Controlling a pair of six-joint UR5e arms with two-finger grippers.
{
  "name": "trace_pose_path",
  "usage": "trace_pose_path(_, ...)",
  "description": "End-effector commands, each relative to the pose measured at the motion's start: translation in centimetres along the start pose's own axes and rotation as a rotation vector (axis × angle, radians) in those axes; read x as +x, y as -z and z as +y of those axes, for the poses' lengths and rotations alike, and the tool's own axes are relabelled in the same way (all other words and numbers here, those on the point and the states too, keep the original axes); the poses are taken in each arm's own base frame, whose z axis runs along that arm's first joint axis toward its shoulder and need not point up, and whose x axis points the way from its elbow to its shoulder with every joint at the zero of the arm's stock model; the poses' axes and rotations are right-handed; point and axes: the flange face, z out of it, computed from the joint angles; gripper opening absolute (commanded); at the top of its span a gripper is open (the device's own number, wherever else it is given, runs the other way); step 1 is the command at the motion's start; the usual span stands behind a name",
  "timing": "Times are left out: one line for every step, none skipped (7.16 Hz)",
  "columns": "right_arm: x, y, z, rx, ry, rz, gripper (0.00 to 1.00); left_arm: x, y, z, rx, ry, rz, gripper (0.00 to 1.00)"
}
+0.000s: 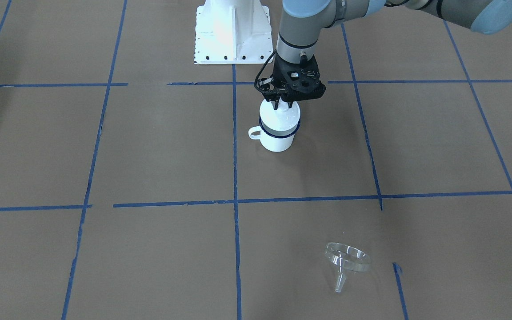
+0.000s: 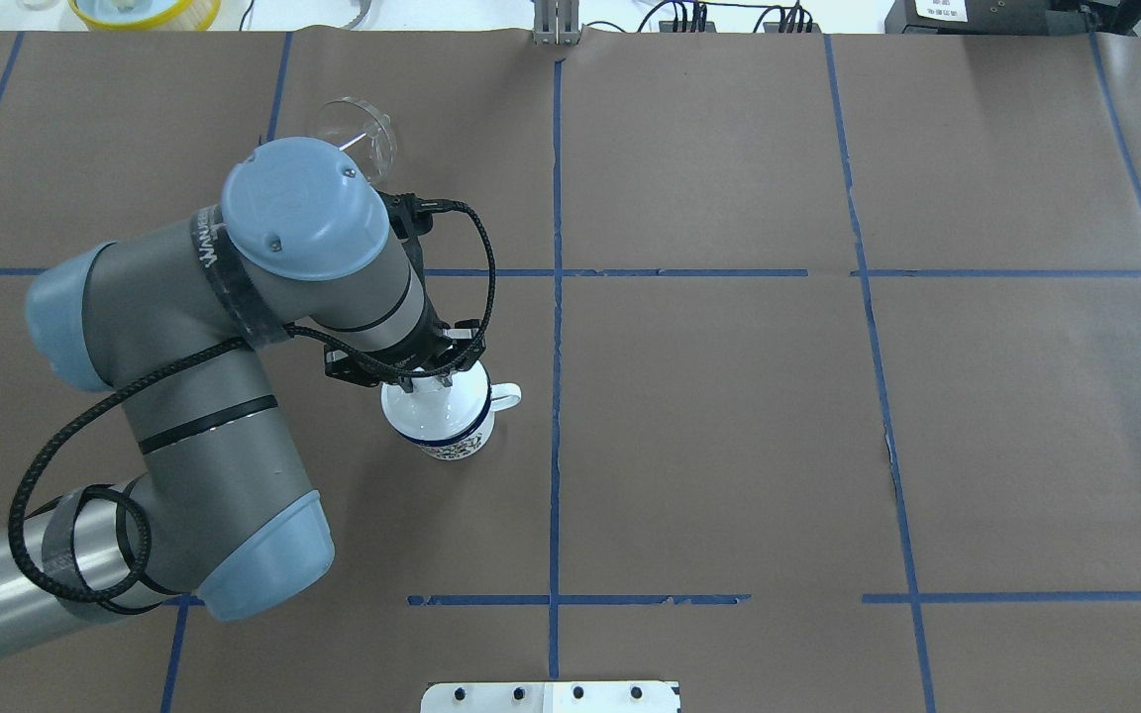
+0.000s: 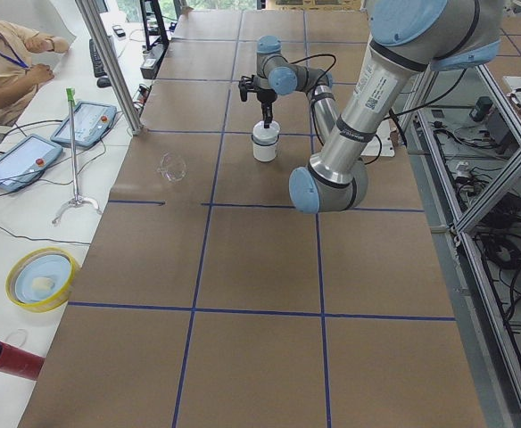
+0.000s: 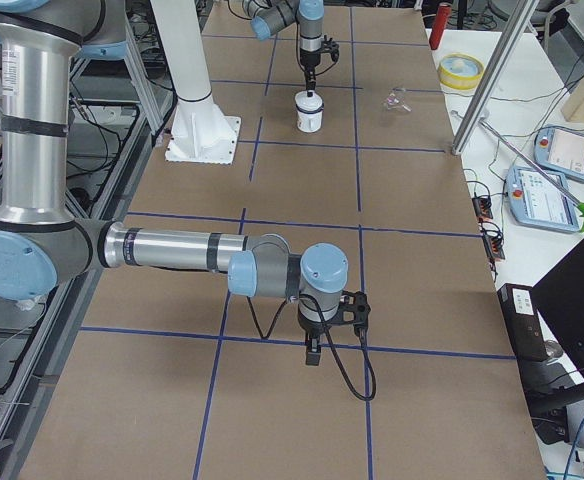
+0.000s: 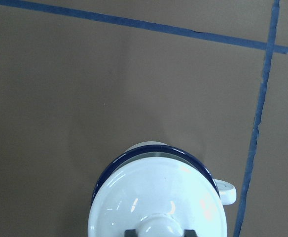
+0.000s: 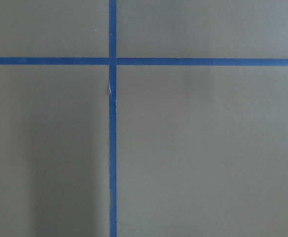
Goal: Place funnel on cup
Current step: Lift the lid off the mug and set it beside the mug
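Observation:
The white enamel cup with a dark blue rim stands on the brown table, handle toward the table's middle line. A round white knobbed lid is held just above its mouth. My left gripper points straight down over it, shut on the lid's knob, one finger on each side. The clear funnel lies on its side on the table, far from the cup on the operators' side; it also shows in the overhead view. My right gripper hovers over bare table far away; I cannot tell whether it is open.
The white robot base stands behind the cup. A yellow bowl, a red cylinder and teach pendants lie on the white side bench beyond the table edge, where an operator sits.

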Motion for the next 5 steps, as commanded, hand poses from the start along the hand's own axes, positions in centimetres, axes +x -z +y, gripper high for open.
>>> trace_pose_path(0.0, 0.0, 0.0, 0.000, 0.000, 0.000, 1.00, -4.4, 6.2, -2.2, 0.080, -0.078, 0.031, 0.00)
trace_pose_path(0.0, 0.0, 0.0, 0.000, 0.000, 0.000, 1.00, -9.1, 6.3, -1.0, 0.079, -0.140, 0.012, 0.00)
trace_pose_path(0.0, 0.0, 0.0, 0.000, 0.000, 0.000, 1.00, -12.9, 5.0, -0.3, 0.070, -0.139, -0.020, 0.00)
trace_pose_path(0.0, -0.1, 0.0, -0.001, -0.001, 0.000, 1.00, -15.1, 2.7, -0.6, 0.071, -0.132, -0.021, 0.00)
trace_pose_path(0.0, 0.0, 0.0, 0.000, 0.000, 0.000, 1.00, -15.7, -0.6, -1.5, 0.078, -0.084, 0.000, 0.00)
